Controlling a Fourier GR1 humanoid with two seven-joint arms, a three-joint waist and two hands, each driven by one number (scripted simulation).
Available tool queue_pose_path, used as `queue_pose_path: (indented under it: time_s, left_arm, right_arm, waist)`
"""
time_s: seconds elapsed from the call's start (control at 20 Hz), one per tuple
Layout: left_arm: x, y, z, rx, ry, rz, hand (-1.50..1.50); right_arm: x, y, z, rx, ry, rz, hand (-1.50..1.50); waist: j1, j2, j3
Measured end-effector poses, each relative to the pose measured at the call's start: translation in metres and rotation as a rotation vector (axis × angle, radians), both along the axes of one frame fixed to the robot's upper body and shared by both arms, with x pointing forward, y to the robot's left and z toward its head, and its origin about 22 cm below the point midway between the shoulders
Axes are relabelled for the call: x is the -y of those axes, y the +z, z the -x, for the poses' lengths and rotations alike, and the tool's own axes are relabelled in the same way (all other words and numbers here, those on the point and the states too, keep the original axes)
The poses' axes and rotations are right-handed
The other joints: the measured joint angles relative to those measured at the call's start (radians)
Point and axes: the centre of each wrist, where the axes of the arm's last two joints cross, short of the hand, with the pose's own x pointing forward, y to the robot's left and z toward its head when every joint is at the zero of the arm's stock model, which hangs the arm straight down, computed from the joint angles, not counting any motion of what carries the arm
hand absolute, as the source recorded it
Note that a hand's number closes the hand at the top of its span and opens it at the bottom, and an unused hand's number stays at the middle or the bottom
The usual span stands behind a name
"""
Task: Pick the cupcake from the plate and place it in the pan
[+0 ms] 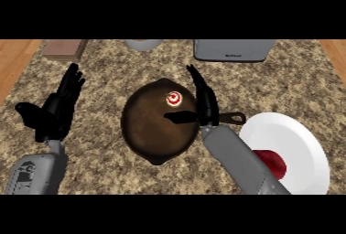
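The cupcake (174, 98) sits in the pan (159, 121), looking light, soft and crushable; best gripped low around its base. The right hand (202, 103) hovers over it with straight fingers, holding nothing; the left hand (57, 107) rests open at the left.

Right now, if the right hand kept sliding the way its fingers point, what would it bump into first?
Probably nothing close: the right hand points up-view past the pan rim over bare counter; farther on sits the grey appliance, slightly right. Height is unclear.
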Motion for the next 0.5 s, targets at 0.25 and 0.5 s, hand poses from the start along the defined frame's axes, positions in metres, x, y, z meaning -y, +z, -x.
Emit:
queue_pose_path:
  time_s: [0.25,0.5]
  left_arm:
    - [-0.013,-0.007,0.007,-0.007,0.033,0.001,0.00]
    - [-0.016,-0.004,0.006,-0.014,0.051,-0.001,0.00]
  right_arm:
    - [0.016,-0.008,0.036,-0.010,0.101,-0.156,-1.50]
    - [0.048,-0.001,0.087,0.013,0.183,-0.222,-1.50]
  waist:
    - [-0.033,-0.009,-0.001]
    - [-0.051,-0.013,-0.002]
